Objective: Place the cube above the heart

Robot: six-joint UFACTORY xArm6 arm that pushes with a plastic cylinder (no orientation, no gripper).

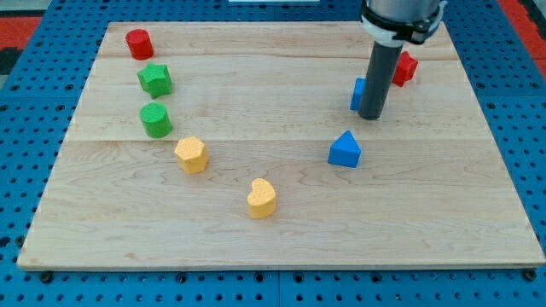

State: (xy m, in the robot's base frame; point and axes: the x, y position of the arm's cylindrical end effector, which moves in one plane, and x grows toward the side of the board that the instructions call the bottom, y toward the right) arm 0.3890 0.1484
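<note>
The blue cube (358,93) sits at the view's upper right, mostly hidden behind my dark rod. My tip (371,116) rests on the board right against the cube's lower right side. The yellow heart (262,198) lies lower in the middle of the board, well to the lower left of the cube and my tip. The wooden board (281,239) carries all the blocks.
A blue triangular block (345,150) lies just below my tip. A red block (404,68) sits right of the rod. A yellow hexagon-like block (192,154), a green cylinder (156,120), a green star (155,79) and a red cylinder (139,43) line the left side.
</note>
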